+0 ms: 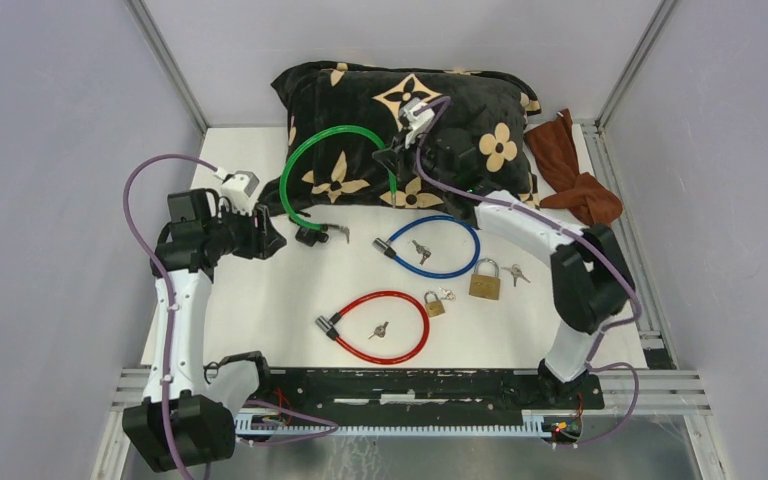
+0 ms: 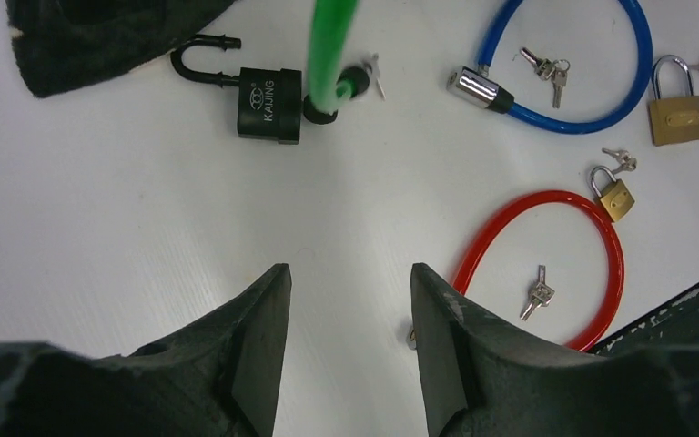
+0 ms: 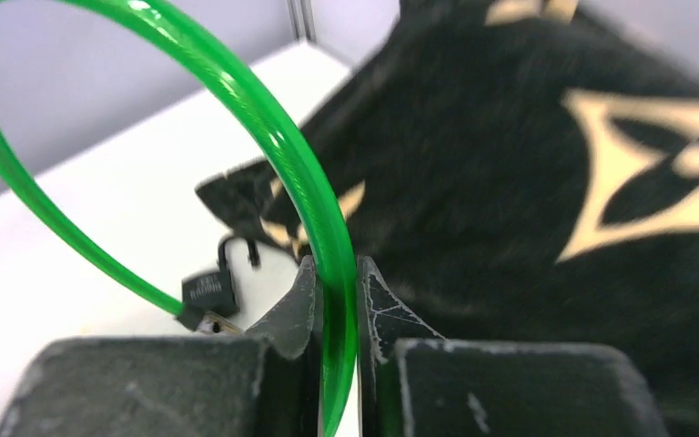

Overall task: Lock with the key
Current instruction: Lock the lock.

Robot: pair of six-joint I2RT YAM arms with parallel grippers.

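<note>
My right gripper is shut on the green cable lock and holds its loop up in front of the pillow; the top view shows this gripper on the green cable. The cable's black end hangs above the table beside a black padlock with an open shackle. A small key shows right next to that end. My left gripper hangs open and empty over bare table, a short way from the padlock.
A blue cable lock and a red cable lock lie on the table, each with keys inside its loop. Two brass padlocks with keys lie between them. The black flowered pillow and a brown cloth sit at the back.
</note>
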